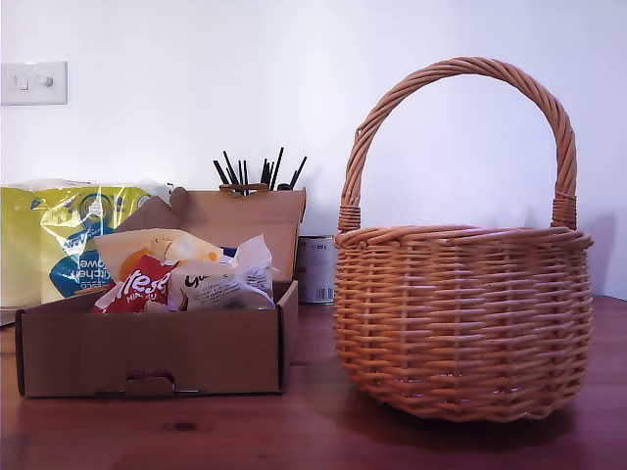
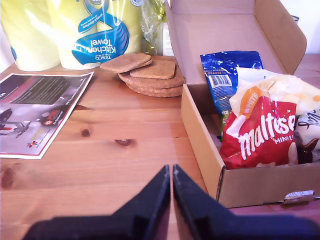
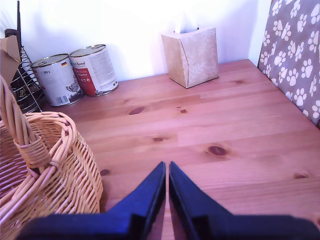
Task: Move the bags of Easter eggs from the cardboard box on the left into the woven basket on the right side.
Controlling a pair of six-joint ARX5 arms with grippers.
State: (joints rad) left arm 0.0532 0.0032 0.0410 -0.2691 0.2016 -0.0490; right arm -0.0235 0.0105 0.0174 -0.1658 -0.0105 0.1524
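the bags of easter eggs [image 1: 186, 279] lie heaped in the cardboard box [image 1: 147, 352] at the exterior view's left; the woven basket [image 1: 460, 323] stands at its right, with no bag showing above its rim. my first gripper [image 2: 172, 172] hangs beside the box with jaws pressed together, holding nothing. my second gripper [image 3: 166, 169] is beside the basket, jaws also together and empty. the red pouch [image 2: 260, 137] looks light, soft and crinkly, probably slippery; i judge a pinch on its upper crumpled edge is safest.
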